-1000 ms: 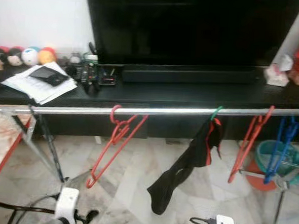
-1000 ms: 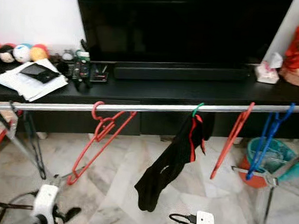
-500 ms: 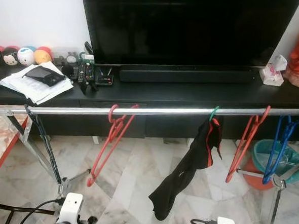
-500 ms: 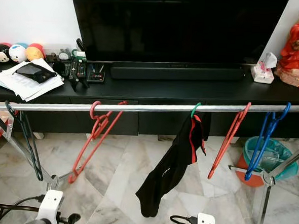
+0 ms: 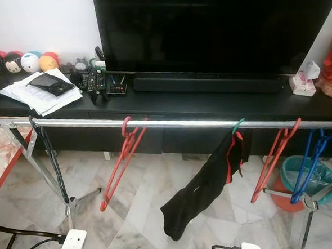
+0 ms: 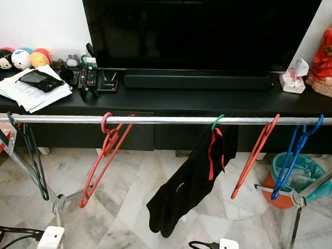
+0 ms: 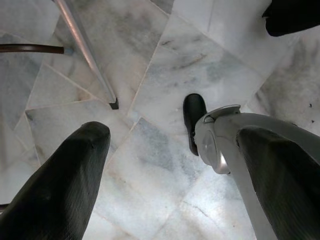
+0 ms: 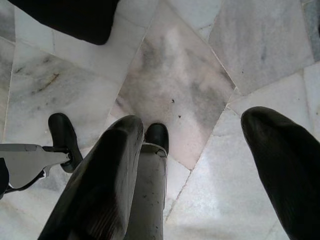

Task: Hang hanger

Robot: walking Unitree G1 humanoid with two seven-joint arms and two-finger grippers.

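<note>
A red hanger [image 5: 120,162] hangs by its hook from the silver clothes rail [image 5: 171,123], near the rail's left end, its body slanting down towards the marble floor [image 5: 144,208]. Further right on the rail a green-hooked hanger carries a black garment [image 5: 207,183] with red trim, then an orange-red hanger [image 5: 273,162] and a blue hanger [image 5: 313,164] near the right end. Behind the rail stands a black TV console [image 5: 212,105] with a television [image 5: 211,31], papers [image 5: 41,94] and remotes [image 5: 98,82]. The left hand [image 7: 170,165] points down at the floor with its fingers [image 7: 65,175] spread apart, holding nothing. The right hand [image 8: 195,165] is likewise open and empty above the tiles.
</note>
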